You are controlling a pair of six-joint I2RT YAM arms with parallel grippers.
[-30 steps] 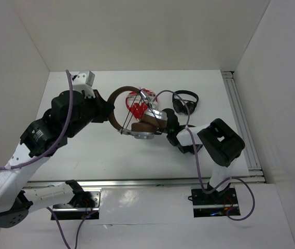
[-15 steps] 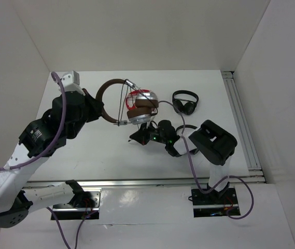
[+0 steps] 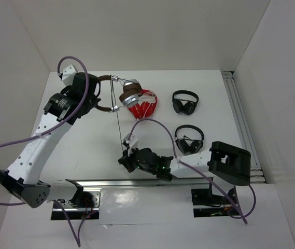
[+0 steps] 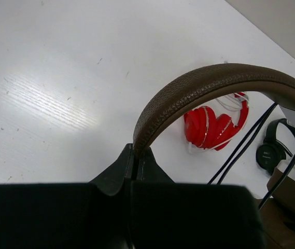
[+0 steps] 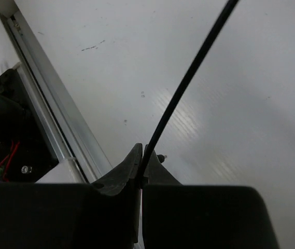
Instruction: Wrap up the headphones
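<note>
Where the tabletop [image 3: 85, 150] meets its near edge, item one: right hand [image 3: 128, 155], clenched on the thin dark cable [image 5: 188, 78], which passes between its closed tips.

Item two: the cable itself, drawn taut from that hand straight toward the far side, seemingly clear of the surface.

Item three, off to the right: a black pair [image 3: 189, 140], lying idle, with a second black pair [image 3: 184, 102] beyond it.

Item four, far left: left hand [image 4: 134, 155], clamped on the brown headband [image 4: 214, 83]. The headphones [image 3: 126, 93] are held up off the tabletop, with the cups close by the red pair [image 3: 143, 108].

Risks:
- The cable is thin and under tension, so it may slide out of the right hand.
- The same pull may twist the headband out of the left grip.
- A loop swung low could snag the red pair's white cord and drag it along.
</note>
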